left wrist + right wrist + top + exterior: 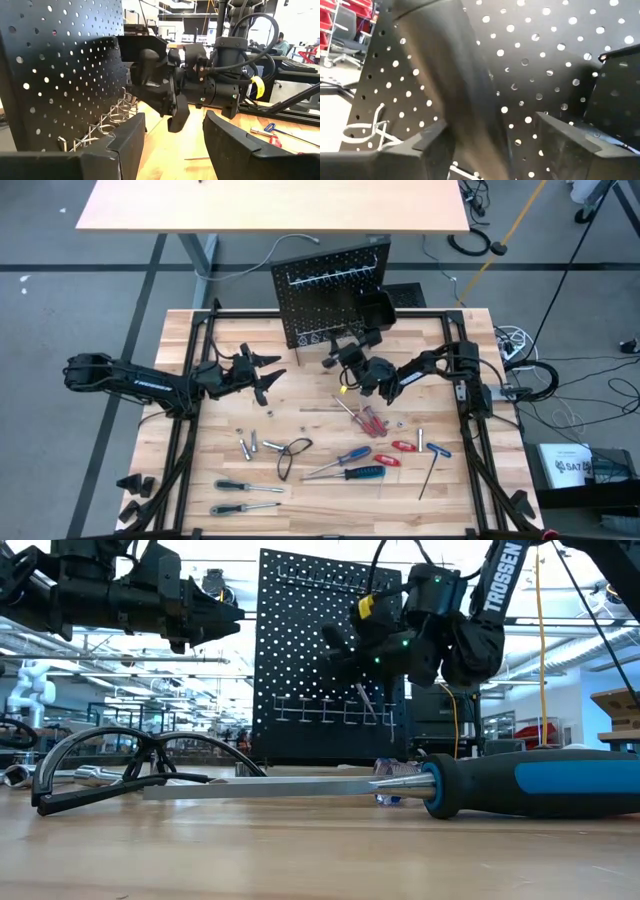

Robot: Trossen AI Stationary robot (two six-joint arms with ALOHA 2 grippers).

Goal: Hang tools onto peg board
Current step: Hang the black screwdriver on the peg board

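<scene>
Tabletop tools lie behind right gripper, facing peg board.

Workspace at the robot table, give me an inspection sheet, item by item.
Surface: tan wooden table, tools spread across its near half.
Job's things: upright black perforated peg board at the far edge; blue-handled screwdriver, red-handled screwdrivers and a pair of black glasses lie loose.
Clutter: small loose metal parts.
Grippers: left gripper open, above the table, empty; right gripper close to the board's lower hooks.
Cables: black coil beside the table's right edge.
Surroundings: second pale table behind.
</scene>
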